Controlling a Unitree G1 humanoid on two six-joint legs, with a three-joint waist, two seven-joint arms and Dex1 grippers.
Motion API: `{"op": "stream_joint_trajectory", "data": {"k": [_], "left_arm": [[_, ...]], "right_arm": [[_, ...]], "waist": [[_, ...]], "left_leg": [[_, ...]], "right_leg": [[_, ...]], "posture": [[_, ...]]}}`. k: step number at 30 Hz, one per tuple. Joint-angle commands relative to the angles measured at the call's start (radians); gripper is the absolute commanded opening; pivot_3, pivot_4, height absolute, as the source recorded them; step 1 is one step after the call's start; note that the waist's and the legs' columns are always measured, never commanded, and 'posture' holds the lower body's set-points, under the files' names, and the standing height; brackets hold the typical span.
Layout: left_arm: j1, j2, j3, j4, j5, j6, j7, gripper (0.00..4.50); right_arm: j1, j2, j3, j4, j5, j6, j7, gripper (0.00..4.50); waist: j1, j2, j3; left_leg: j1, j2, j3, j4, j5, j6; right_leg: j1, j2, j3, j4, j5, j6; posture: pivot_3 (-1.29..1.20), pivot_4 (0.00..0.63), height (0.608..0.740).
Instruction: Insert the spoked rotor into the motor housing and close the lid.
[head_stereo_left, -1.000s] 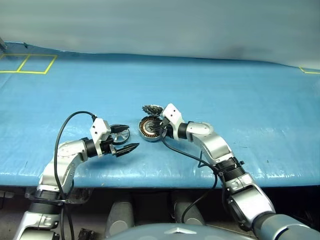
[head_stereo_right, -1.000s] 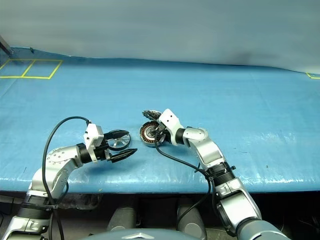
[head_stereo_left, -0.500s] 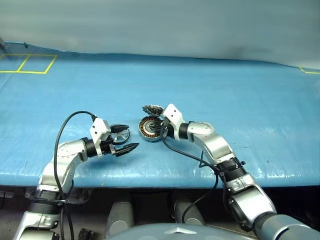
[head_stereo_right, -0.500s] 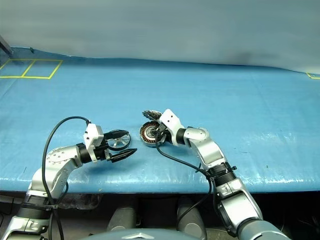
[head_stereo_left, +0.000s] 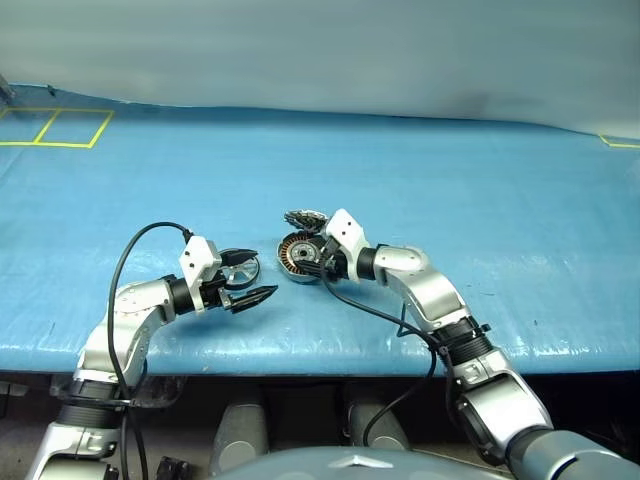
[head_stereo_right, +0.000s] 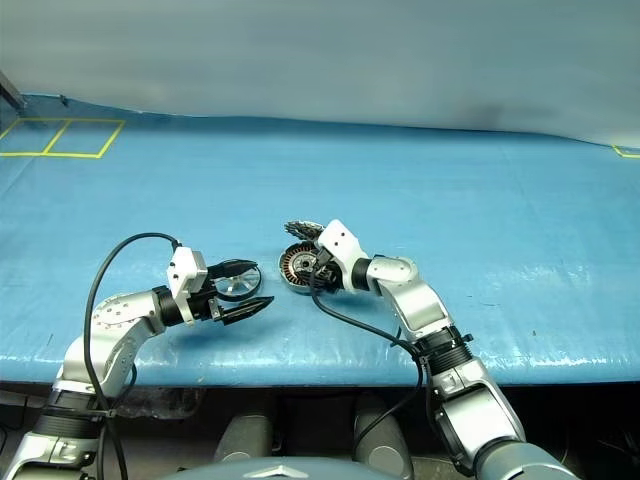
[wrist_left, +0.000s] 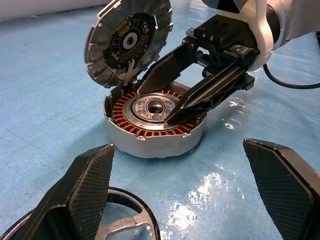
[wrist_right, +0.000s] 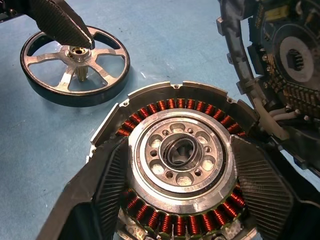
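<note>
Right wrist view: the motor housing (wrist_right: 180, 175) lies open on the blue table (head_stereo_left: 480, 200), copper windings ringing a silver hub with a dark bore, no rotor inside. The right gripper (wrist_left: 172, 97) straddles it, jaws parted. The lid (wrist_left: 127, 42) stands tilted up at the housing's 2 o'clock, partly cut off. The spoked rotor (wrist_right: 75, 65) lies at 10 o'clock beneath the wide-open, empty left gripper (head_stereo_left: 258, 277).

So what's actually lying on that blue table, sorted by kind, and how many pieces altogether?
Squat round silver motor housing with copper windings: 1
Round grey slotted lid, standing open at the housing's edge: 1
Black ring-shaped spoked rotor with silver spokes: 1
Total: 3
</note>
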Motion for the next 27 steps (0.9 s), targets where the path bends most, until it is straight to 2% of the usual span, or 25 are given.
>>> {"op": "stream_joint_trajectory", "data": {"k": [1,7,8,10,18,27], "left_arm": [[-0.004,0.006,0.012,-0.027,-0.002,-0.023,0.000,4.50],[-0.003,0.004,0.010,-0.024,0.002,-0.029,0.000,4.50],[-0.003,0.003,0.010,-0.024,0.002,-0.029,0.000,4.50],[-0.002,0.003,0.009,-0.023,0.002,-0.030,0.000,4.50],[-0.003,0.002,0.007,-0.019,0.004,-0.033,0.000,4.50],[-0.001,0.002,0.006,-0.019,0.007,-0.036,0.001,4.50]], "right_arm": [[-0.006,0.005,-0.012,-0.037,0.003,-0.001,-0.005,3.28],[-0.008,0.013,-0.030,-0.048,0.029,0.007,-0.001,3.28],[-0.008,0.014,-0.032,-0.049,0.030,0.006,-0.001,3.11],[-0.007,0.015,-0.033,-0.053,0.038,0.002,0.007,2.67],[-0.011,0.019,-0.045,-0.053,0.038,-0.001,-0.007,0.06],[-0.022,0.030,-0.045,0.017,0.015,-0.017,-0.036,0.02]], "waist": [[0.000,0.000,0.000],[0.000,0.000,0.000],[0.000,0.000,0.000],[0.000,0.000,0.000],[0.000,0.000,0.000],[0.000,0.000,0.000]], "left_leg": [[0.000,0.000,0.000,0.000,0.000,0.000],[0.000,0.000,0.000,0.000,0.000,0.000],[0.000,0.000,0.000,0.000,0.000,0.000],[0.000,0.000,0.000,0.000,0.000,0.000],[0.000,0.000,0.000,0.000,0.000,0.000],[0.000,0.000,0.000,0.000,0.000,0.000]], "right_leg": [[0.000,0.000,0.000,0.000,0.000,0.000],[0.000,0.000,0.000,0.000,0.000,0.000],[0.000,0.000,0.000,0.000,0.000,0.000],[0.000,0.000,0.000,0.000,0.000,0.000],[0.000,0.000,0.000,0.000,0.000,0.000],[0.000,0.000,0.000,0.000,0.000,0.000]], "posture": [[0.00,0.150,0.740],[0.00,0.150,0.740],[0.00,0.150,0.740],[0.00,0.150,0.740],[0.00,0.150,0.740],[0.00,0.150,0.740]]}}
